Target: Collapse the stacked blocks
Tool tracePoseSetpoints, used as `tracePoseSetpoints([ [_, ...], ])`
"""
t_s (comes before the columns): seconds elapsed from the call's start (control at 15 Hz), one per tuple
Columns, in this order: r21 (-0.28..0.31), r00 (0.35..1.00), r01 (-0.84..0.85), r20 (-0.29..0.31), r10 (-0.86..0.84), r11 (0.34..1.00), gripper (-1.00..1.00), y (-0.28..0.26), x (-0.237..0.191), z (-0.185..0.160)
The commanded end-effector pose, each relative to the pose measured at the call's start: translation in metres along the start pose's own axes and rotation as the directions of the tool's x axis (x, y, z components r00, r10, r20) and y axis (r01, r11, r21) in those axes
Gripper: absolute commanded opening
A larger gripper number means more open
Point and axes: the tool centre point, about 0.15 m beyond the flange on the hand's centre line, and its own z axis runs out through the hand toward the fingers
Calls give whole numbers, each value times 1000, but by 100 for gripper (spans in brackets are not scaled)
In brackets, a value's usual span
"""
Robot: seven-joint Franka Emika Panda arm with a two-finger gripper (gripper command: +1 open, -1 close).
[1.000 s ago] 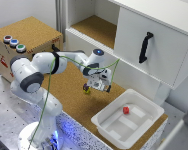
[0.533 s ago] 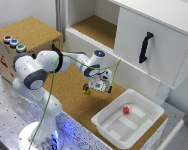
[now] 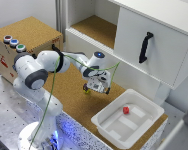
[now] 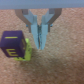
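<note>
Red cube (image 3: 126,109) alone inside white bin (image 3: 110,128), near cabinet (image 3: 159,45).

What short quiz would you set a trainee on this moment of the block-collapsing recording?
1. True or false: the small red cube lies inside the white tray.
2. Multiple choice: in the wrist view, where are the stacked blocks in relation to the fingers?
A. Clamped between them
B. Off to one side of them
C. Out of sight
3. Fill in: the fingers are ___ (open or shut).

Key: 1 true; 2 B; 3 shut.
</note>
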Motion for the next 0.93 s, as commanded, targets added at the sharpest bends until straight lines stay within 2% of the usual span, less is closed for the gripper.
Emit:
tracePoseSetpoints([
  [0.0, 16, 991, 122, -56, -121, 992, -100, -84, -4, -17],
  [0.13, 59, 971, 231, -76, -226, 971, -100, -122, -9, -31],
  [0.27, 73, 940, 331, -112, -322, 941, -100, -151, -19, -40],
  [0.4, 82, 946, 313, -111, -304, 946, -100, -146, -17, -41],
  [0.6, 47, 962, 259, -99, -254, 965, -100, -118, -9, -37],
  [0.67, 43, 965, 251, -91, -247, 967, 100, -112, -8, -36],
  [0.87, 7, 973, 213, -88, -211, 977, 100, -92, -2, -39],
])
